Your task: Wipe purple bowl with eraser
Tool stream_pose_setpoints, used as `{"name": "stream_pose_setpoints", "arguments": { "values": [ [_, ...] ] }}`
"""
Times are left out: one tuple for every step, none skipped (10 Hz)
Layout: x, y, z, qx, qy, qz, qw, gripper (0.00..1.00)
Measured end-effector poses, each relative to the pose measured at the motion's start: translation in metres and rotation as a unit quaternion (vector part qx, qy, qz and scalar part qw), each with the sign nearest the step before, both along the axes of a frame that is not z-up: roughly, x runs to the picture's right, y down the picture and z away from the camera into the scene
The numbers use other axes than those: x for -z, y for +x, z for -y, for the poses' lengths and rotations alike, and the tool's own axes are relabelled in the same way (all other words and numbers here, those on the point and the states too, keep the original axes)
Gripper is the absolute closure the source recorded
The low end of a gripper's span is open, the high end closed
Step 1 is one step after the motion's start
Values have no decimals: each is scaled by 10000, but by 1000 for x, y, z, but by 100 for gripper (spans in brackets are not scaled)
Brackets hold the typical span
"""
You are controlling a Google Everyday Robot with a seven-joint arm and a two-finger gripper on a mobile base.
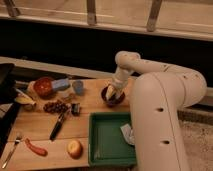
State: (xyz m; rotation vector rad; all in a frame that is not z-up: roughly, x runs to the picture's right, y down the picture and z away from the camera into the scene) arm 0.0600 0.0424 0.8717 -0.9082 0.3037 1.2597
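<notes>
Claw (112,92) down inside purple bowl (113,96) at tabletop (40,131) back edge, closed on pale eraser (110,92).

Risks, as judged:
- Bowl light, unanchored: sideways wipe force likely to shove or tip it toward green tray (109,138).
- Small eraser may slip from grip under pressure.
- Pressing too deep: fingertips scraping bowl instead of eraser.

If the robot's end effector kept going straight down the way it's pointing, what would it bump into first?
Most likely the purple bowl. The end effector points down into it with the eraser at its tip, so the eraser would probably press the bowl's inside first, though depth is unclear.
</notes>
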Motion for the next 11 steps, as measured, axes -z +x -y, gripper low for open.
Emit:
{"name": "stream_pose_setpoints", "arguments": {
  "values": [
    [2,-7,-1,43,28,105,9999,100],
    [6,-12,-4,86,49,195,9998,100],
    [10,-18,-7,124,62,265,9996,100],
    [14,-21,-13,124,41,277,9995,100],
    [17,-17,-18,82,20,239,9997,100],
    [20,-8,-23,28,-20,177,9998,100],
    [23,7,-27,-77,-59,73,9999,100],
    [24,19,-27,-163,-67,-17,9998,100],
    [23,33,-23,-251,-69,-126,9996,100],
    [20,40,-15,-296,-57,-183,9994,100],
    [15,41,-7,-318,-25,-192,9993,100]
  ]
}}
